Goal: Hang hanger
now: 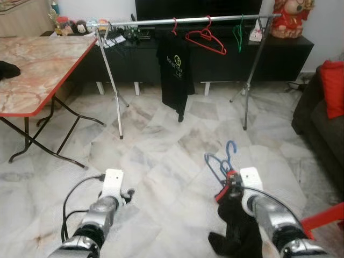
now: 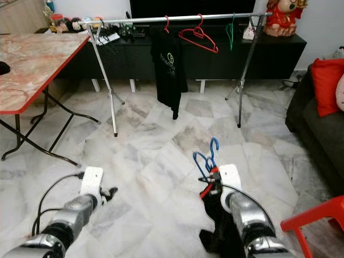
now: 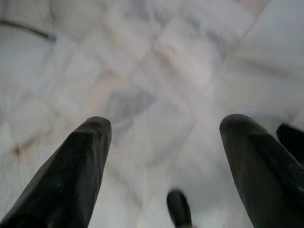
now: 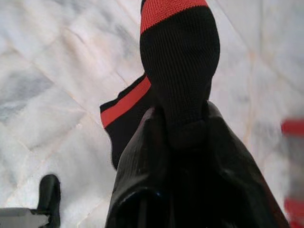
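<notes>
Marble floor stretched to the clothes rail point(image 1: 183, 20), well apart. The right gripper point(image 1: 228, 185) clamped a blue hanger point(image 1: 223, 161) with a black garment point(image 4: 178, 71); the loose cloth might slip off mid-walk. The left gripper point(image 3: 164, 161) gaped wide, empty.

light: bright, even indoor | shadows: soft | eye views: sharp | wrist views: blurred, close-up defocused

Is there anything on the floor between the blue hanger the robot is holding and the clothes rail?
Nothing visible. Bare marble floor lies between the blue hanger in the right gripper and the rail. The table stands off to the left.
</notes>
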Tool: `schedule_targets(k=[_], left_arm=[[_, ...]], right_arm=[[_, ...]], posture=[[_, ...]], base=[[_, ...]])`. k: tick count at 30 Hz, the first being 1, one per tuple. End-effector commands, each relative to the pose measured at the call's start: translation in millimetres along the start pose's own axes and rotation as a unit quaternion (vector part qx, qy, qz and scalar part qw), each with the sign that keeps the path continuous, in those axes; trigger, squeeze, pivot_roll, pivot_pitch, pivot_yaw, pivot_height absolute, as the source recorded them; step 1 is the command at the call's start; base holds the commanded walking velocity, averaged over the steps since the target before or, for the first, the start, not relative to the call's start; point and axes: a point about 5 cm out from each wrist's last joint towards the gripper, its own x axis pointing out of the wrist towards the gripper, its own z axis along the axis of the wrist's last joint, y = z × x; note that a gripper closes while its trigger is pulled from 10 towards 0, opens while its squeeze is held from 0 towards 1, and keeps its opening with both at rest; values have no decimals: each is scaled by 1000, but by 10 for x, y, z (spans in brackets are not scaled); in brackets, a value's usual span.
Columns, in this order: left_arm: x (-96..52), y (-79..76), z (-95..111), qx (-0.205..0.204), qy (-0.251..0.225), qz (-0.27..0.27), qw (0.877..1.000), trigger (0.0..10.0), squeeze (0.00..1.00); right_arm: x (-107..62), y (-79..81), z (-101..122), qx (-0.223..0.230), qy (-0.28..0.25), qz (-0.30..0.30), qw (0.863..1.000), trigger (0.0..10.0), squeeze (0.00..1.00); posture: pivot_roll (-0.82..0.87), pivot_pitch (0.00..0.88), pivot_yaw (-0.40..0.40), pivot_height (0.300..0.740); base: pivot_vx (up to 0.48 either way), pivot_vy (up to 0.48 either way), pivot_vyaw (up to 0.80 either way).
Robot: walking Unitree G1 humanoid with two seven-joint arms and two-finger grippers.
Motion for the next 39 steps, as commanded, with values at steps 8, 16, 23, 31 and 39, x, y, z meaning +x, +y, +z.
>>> schedule_targets(k=[8, 16, 23, 31, 39], left_arm=[[-10, -23, -169, 4, 24, -1, 1000, 10000, 0], [4, 14, -95, 36, 36, -4, 999, 10000, 0], [-12, 19, -205, 45, 47, -8, 998, 10000, 0], [-14, 36, -216, 54, 52, -8, 997, 10000, 0], [-13, 16, -217, 56, 52, -9, 997, 10000, 0]], right_arm=[[2, -26, -115, 64, -19, -34, 997, 10000, 0], [10, 23, -215, 66, 8, -43, 997, 10000, 0], [15, 32, -176, 71, 4, -43, 997, 10000, 0], [18, 56, -172, 65, 4, -37, 997, 10000, 0], [19, 64, -162, 60, 1, -31, 998, 10000, 0]], posture=[[-128, 0, -16, 740], [-123, 0, -9, 740], [-141, 0, 15, 740], [-134, 0, 15, 740], [-137, 0, 14, 740]], base=[[0, 0, 0], [0, 0, -254], [0, 0, -785], [0, 0, -784], [0, 0, -741]])
